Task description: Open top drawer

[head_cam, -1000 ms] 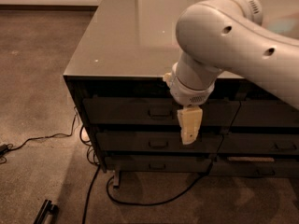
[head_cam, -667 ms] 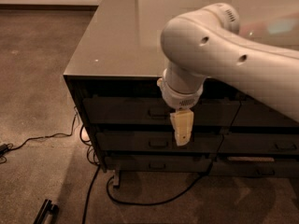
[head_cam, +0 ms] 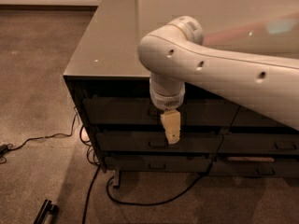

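The top drawer (head_cam: pixel 119 111) sits closed at the head of the left stack, just under the glossy countertop (head_cam: pixel 112 41). The wrist of the white arm (head_cam: pixel 219 73) covers its middle. The gripper (head_cam: pixel 171 129) hangs pointing down in front of the drawer's lower edge, its tip reaching over the second drawer (head_cam: pixel 126 141); whether it is open or closed, I cannot tell.

Wide, dark grey-brown top drawer (head_cam: pixel 117 111), shut, topmost in its stack, front upright, middle partly hidden behind the gripper (head_cam: pixel 172 138) hanging just in front.
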`<state>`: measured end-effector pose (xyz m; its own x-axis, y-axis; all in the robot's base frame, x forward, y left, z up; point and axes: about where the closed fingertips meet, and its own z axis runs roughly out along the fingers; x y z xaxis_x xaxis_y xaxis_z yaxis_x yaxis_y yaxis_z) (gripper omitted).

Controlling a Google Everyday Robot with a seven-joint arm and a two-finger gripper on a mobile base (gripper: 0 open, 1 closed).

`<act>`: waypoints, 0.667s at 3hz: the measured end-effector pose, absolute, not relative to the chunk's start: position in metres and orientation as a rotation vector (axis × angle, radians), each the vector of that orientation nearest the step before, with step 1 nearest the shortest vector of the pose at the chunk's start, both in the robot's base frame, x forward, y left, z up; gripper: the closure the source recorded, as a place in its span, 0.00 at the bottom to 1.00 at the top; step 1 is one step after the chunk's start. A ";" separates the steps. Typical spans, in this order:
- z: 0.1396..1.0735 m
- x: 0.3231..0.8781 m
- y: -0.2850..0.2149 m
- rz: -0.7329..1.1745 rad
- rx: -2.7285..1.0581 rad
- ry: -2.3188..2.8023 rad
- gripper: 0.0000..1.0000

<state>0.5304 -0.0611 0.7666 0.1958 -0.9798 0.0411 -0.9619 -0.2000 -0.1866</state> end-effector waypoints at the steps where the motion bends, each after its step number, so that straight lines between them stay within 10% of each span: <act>1: 0.752 0.549 -0.062 -0.289 -2.330 1.983 0.00; 2: 0.757 0.547 -0.061 -0.300 -2.329 1.962 0.00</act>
